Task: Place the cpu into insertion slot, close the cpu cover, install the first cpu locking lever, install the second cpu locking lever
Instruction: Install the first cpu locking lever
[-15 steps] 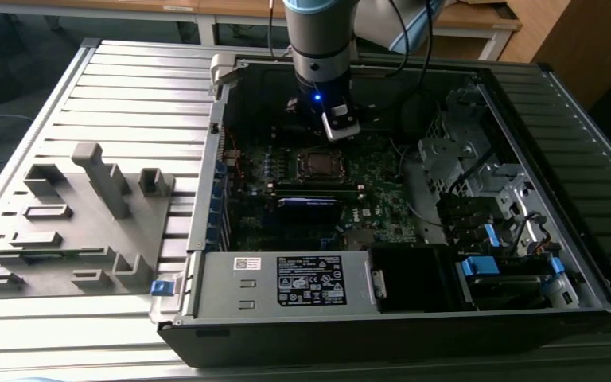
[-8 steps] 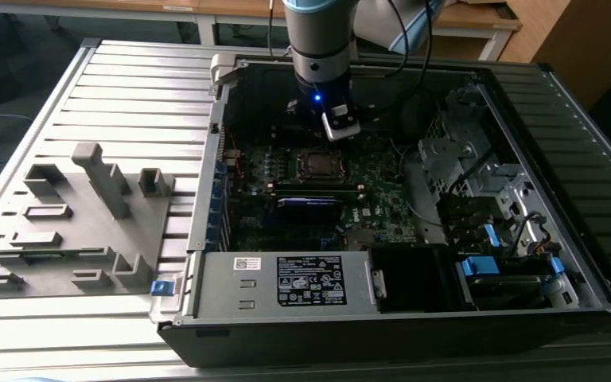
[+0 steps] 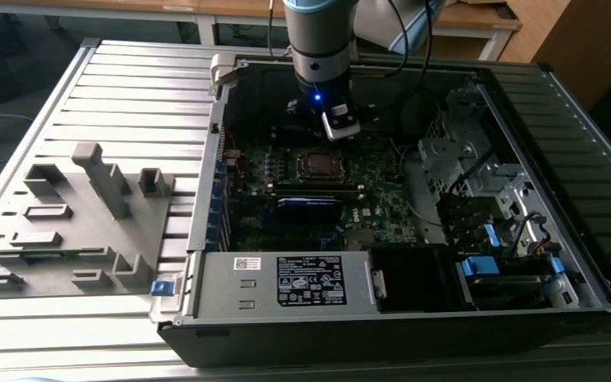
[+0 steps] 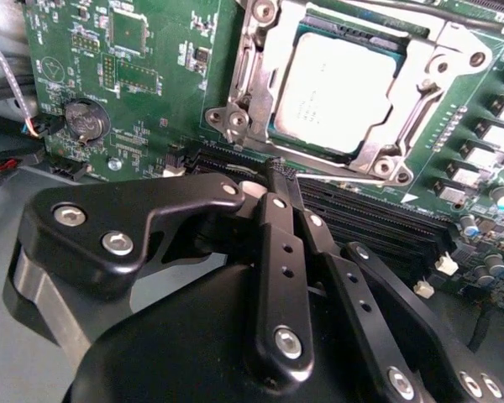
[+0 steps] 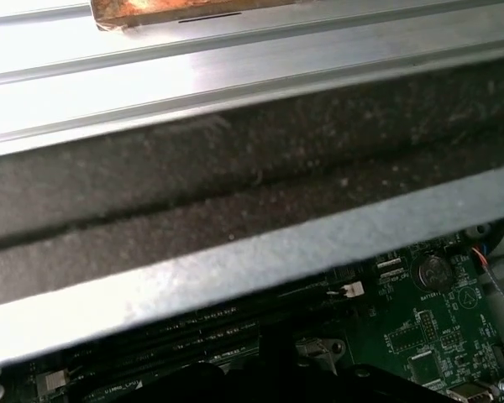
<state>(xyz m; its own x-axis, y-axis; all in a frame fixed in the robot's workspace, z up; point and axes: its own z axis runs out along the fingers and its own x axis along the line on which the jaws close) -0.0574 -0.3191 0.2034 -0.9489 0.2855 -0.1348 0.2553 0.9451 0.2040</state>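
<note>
The cpu (image 4: 336,84), a square chip with a silver-grey top, lies in its socket on the green motherboard (image 4: 143,92). The cpu cover (image 4: 250,88), a silver metal frame, lies down around the chip, whose top shows through the square opening. My gripper (image 4: 279,172) is at the socket's edge, by a locking lever, black fingers (image 4: 279,252) pressed together with nothing between them. In the exterior view the gripper (image 3: 340,131) hangs inside the open computer case (image 3: 210,270), slightly behind the socket with the cpu (image 3: 317,164). I cannot tell how the locking levers stand.
The case lies open on a slatted aluminium table (image 3: 125,87). A grey fixture (image 3: 72,231) with several slots sits at the exterior view's left. A silver-grey labelled power box (image 3: 311,280) fills the case's front. Memory slots (image 4: 378,222) and a coin battery (image 4: 86,119) flank the socket.
</note>
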